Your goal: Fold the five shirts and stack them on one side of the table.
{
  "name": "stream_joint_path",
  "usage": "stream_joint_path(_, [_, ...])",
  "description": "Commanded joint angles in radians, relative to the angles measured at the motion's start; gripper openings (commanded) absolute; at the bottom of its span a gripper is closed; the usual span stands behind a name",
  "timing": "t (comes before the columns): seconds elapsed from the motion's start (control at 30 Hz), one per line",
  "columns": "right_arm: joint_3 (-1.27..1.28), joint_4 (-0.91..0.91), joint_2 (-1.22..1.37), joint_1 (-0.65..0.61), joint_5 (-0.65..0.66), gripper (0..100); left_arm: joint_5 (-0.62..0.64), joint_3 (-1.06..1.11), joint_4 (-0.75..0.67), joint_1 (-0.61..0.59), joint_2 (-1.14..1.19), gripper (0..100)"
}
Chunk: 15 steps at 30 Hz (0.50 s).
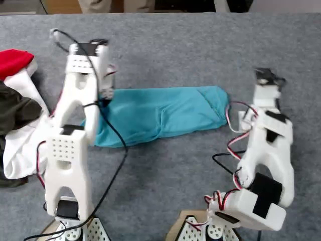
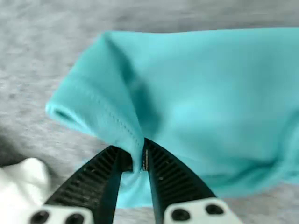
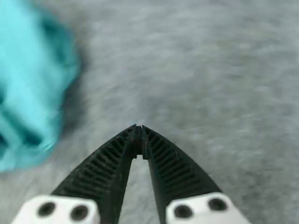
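**Teal shirt: folding the long band**

Position. On the grey table the teal shirt lies across the middle as a long, narrow band. One end is under the left arm and the other is just beside the right arm. A pile of other shirts sits at the left edge of the table, near the left arm.

Grip state. The left gripper is pinched tight on a ridge of fabric at the shirt's hemmed end. The right gripper has its fingers together on nothing and hangs over bare table just beside the shirt's other end.

Procedure (judged). The step in hand appears to be folding the band end over end.
1. Lift the pinched end only enough to clear the cloth beneath.
2. Carry it along the band's own line so the edges meet squarely.
3. Use the right gripper to pin the far end, so the whole shirt does not slide.
4. Release only once the layers lie flat.

Appearance. The shirt is thin, soft knit with a stitched hem. It shows several lengthwise creases and a bunched, rounded end near the right arm.
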Motion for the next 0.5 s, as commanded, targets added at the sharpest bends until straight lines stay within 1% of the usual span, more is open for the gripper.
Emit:
stream_joint_path(0.0, [-0.010,-0.052,-0.051,0.065,-0.074,0.5,0.063,-0.066,0.012,0.129,-0.093,2])
stream_joint_path(0.07, [-0.016,-0.054,-0.051,0.088,-0.103,0.5,0.086,-0.095,0.012,0.196,-0.094,2])
stream_joint_path(0.17, [-0.018,-0.055,-0.051,0.094,-0.101,0.5,0.132,-0.157,0.009,0.259,-0.094,2])
stream_joint_path(0.37, [-0.016,-0.055,-0.051,0.093,-0.097,0.5,0.163,-0.267,-0.003,0.249,-0.093,2])
stream_joint_path(0.47, [-0.016,-0.055,-0.051,0.093,-0.097,0.5,0.213,-0.301,-0.035,0.287,-0.093,2])
